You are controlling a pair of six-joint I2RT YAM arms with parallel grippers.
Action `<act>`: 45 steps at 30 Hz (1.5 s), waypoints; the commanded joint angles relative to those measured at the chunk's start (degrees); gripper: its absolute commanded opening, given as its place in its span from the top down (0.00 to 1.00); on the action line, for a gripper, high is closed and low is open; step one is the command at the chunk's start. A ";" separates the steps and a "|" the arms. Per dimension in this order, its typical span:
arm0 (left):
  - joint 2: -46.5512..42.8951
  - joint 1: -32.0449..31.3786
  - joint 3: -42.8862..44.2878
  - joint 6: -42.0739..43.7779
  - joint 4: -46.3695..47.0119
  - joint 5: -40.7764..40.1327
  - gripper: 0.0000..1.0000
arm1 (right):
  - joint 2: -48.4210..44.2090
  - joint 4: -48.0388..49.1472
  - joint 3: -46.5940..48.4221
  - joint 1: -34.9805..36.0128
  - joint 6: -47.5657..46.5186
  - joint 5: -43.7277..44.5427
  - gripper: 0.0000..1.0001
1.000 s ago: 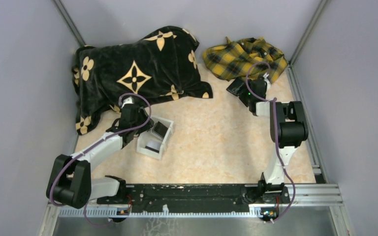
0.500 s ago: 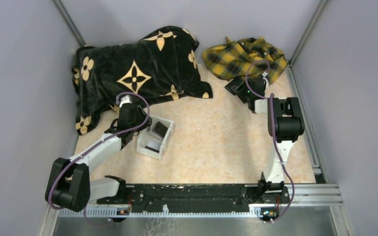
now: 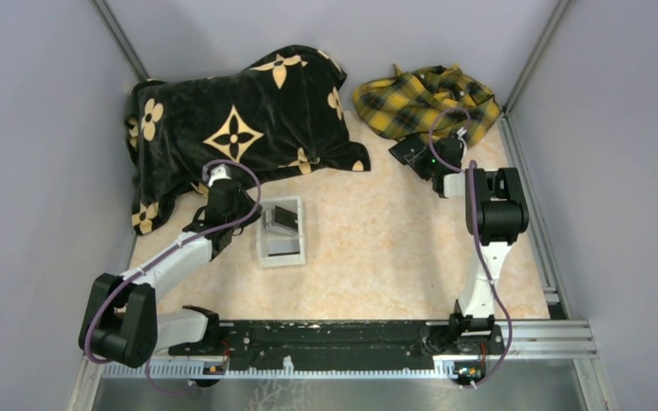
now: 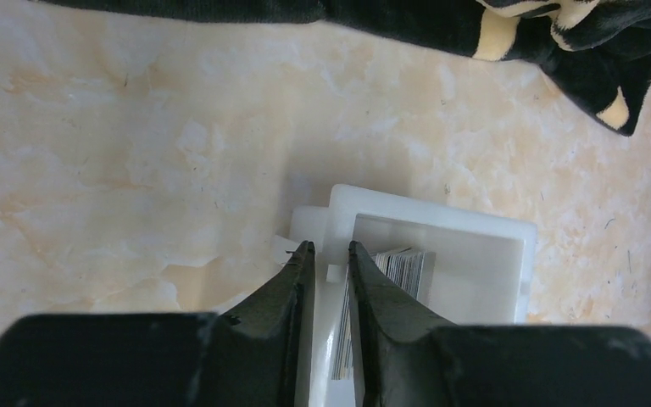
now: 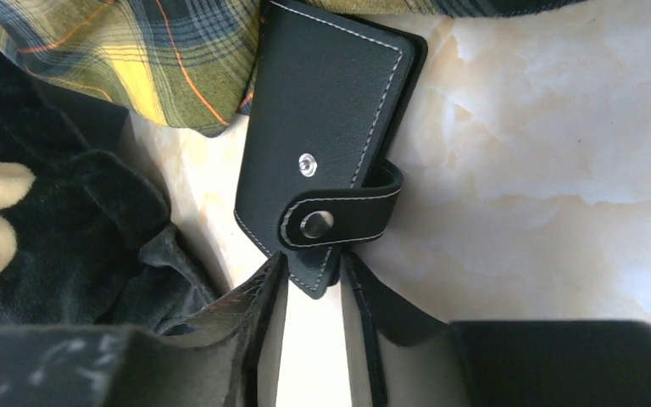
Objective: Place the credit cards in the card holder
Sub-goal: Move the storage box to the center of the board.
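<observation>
Credit cards edge-on, faces unseen

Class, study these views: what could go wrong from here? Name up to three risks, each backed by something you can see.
1. The left tool pinches only one thin wall of the white box; the box may tip and spill the cards standing inside.
2. The right tool holds just a corner of the card holder, so it may slip out.
3. The strap is unsnapped, but the holder is still shut; no card can enter until it opens.

blanket: black, tan flowers | cloth: yellow-black plaid | card holder: black, pale stitching | box: white | credit cards: perhaps grey
</observation>
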 commanded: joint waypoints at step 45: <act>10.09 -11.68 7.81 -8.77 1.19 -6.91 0.89 | -55.93 -28.02 -36.78 22.84 -12.52 -0.99 1.00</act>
